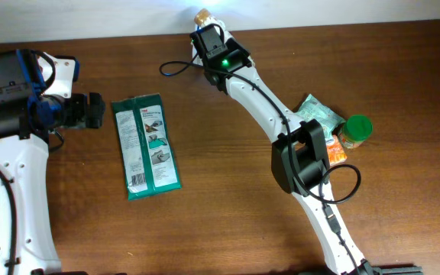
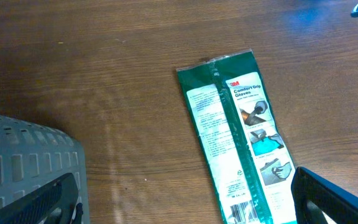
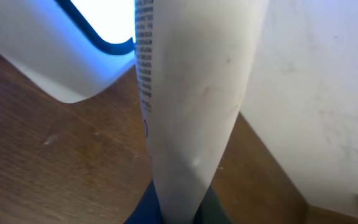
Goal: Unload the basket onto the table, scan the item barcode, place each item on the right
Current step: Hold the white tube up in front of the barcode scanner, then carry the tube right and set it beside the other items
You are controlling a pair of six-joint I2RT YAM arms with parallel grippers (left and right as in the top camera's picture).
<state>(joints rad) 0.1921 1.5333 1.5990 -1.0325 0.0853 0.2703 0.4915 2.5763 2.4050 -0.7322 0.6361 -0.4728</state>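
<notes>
White tube (image 3: 191, 112) is pinched in the right gripper (image 1: 204, 24), whose jaws are pressed together on its lower end. In the right wrist view the tube is seen rising upright from between them, with a column of small print down its left edge. Just behind it and to the left, a white scanner (image 3: 67, 68) is seen, its window lit bright blue-white. Whether the tube touches the scanner cannot be told. From overhead the tube is found at the far edge of the table (image 1: 228, 214), near the middle, where only its tan end (image 1: 202, 14) is visible beside a glare of light.

At the left side of the table the left gripper (image 1: 96, 111) is held spread wide, and bare wood is seen between its fingers (image 2: 328, 199) in the left wrist view. Just beside it a green packet (image 1: 145, 145) of gloves is laid flat, label up. A grey basket (image 2: 23, 155) is seen at the lower left of the left wrist view.

At the right side, partly hidden by the right arm, a jar (image 1: 355, 130) with a green lid, a pale green pouch (image 1: 315, 113) and an orange pack (image 1: 336, 153) are grouped close together. A black cable (image 1: 176, 69) is looped beside the right wrist.
</notes>
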